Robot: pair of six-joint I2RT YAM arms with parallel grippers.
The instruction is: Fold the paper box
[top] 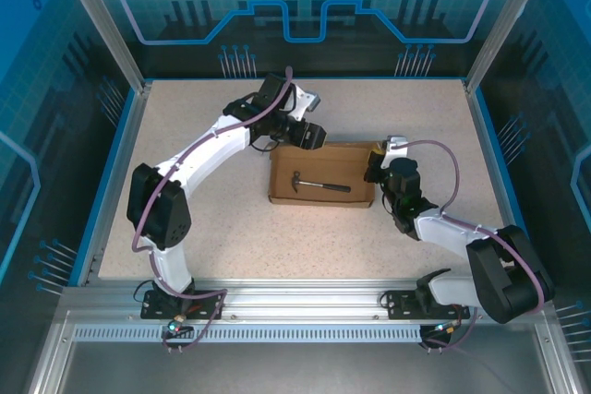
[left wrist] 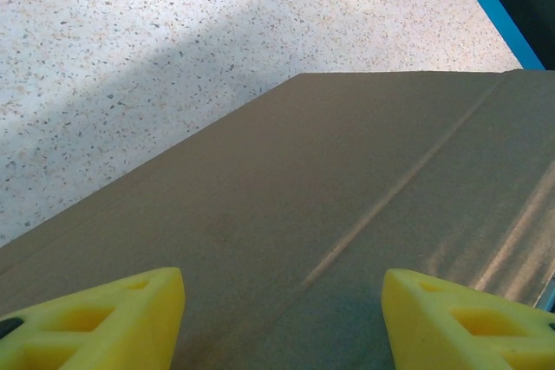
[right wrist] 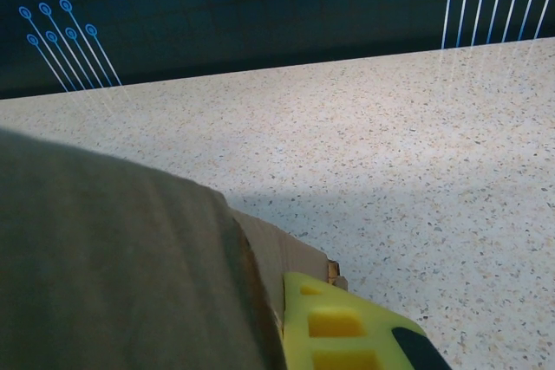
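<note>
Your left tool [left wrist: 282, 327] stands open. In its wrist view the two yellow fingertips [left wrist: 104, 322] sit well apart with nothing held between them. Plain brown cardboard runs under the gap, crossed by a couple of slanting crease lines. One corner of that cardboard points away from the tool, and past it you see the speckled table [left wrist: 130, 41] and a strip of its blue edge.

Your right tool [top: 377, 165] is closed. In its wrist view one yellow finger [right wrist: 334, 327] shows at the bottom of the picture. A blurred brown panel lies right against the finger's left side and covers whatever is beyond it. You cannot tell whether the tool is pinching that panel or only resting beside it.

From above, the paper box [top: 337, 159] lies near the middle of the table, a little right of centre, with its long sides running left to right. It reads as a shallow brown rectangle with a lighter front wall along its near edge. The left tool hangs over the box's far left corner, and the right tool is at its right end, near the far right corner.

A small hammer [top: 319, 185] lies on the box's brown surface, head to the left and dark handle to the right. That surface is the box floor.
</note>
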